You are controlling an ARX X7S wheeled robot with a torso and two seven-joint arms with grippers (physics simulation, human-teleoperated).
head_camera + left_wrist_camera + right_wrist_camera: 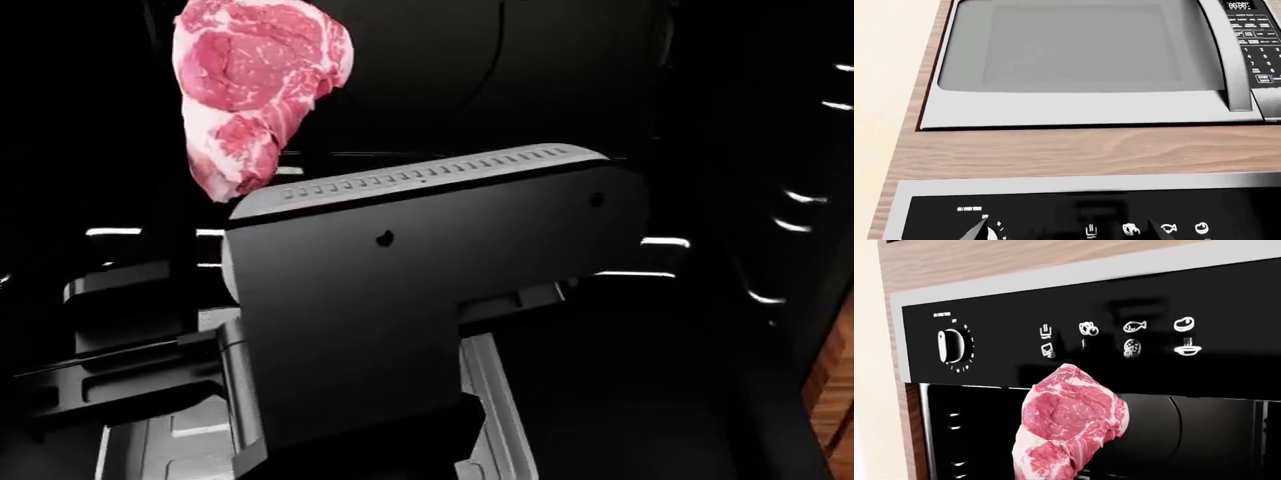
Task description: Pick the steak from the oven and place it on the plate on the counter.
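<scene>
The steak (1067, 425), red-pink with white fat, hangs in the air in front of the oven (1227, 295), below its black control panel and before the dark cavity. My right gripper is shut on its lower end, and the meat hides the fingers. In the head view the steak (254, 90) is high at the upper left, above my grey arm link (427, 290). My left gripper (1067, 232) shows only two tips, wide apart and open, held up against the oven's control panel (1054, 215). The plate and the counter are out of view.
A silver microwave (1081, 60) sits in the wooden cabinet front (1074, 150) above the oven. Shiny rack rails (801, 225) line the cavity's walls. A grey tray (501, 410) lies low in the cavity. A white knob (947, 346) is on the panel.
</scene>
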